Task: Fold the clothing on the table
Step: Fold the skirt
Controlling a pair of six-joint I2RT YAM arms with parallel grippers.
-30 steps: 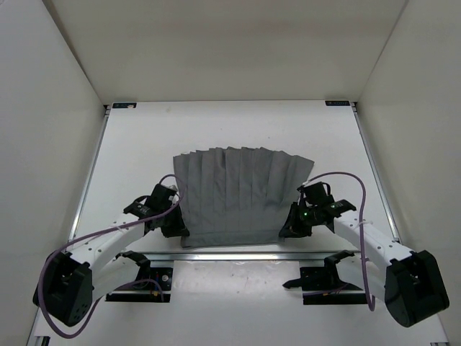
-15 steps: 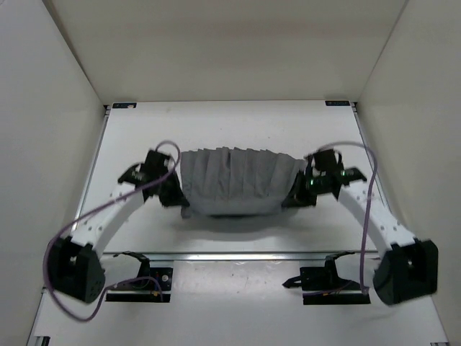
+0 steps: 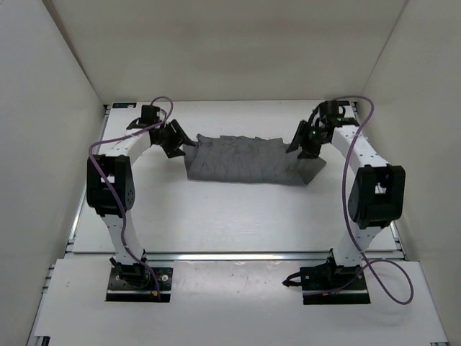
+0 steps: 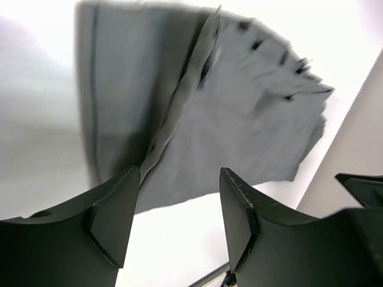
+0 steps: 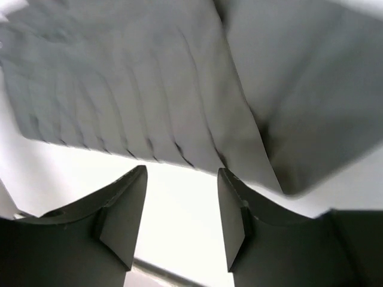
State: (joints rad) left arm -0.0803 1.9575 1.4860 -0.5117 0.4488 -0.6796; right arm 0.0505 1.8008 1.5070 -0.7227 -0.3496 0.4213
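The clothing point(image 3: 245, 159), a grey pleated garment, lies folded over on itself at the far middle of the table point(image 3: 230, 216). My left gripper point(image 3: 181, 144) hangs open just off the garment's left end, with nothing between its fingers. In the left wrist view the clothing point(image 4: 221, 113) lies beyond the open left gripper point(image 4: 179, 209). My right gripper point(image 3: 306, 148) is open at the garment's right end, where a corner flap droops. The right wrist view shows the clothing point(image 5: 179, 89) past the empty right gripper point(image 5: 182, 209).
White walls point(image 3: 43, 144) close in the table on the left, right and back. Metal edge rails point(image 3: 86, 187) run along its sides. Both arms reach far forward, their bases point(image 3: 137, 277) at the near edge. Purple cables point(image 3: 382, 274) loop beside each arm.
Both arms carried the garment's near edge up and away to the far side, folding it over. Both grippers, shut on the cloth before, have opened and let go.
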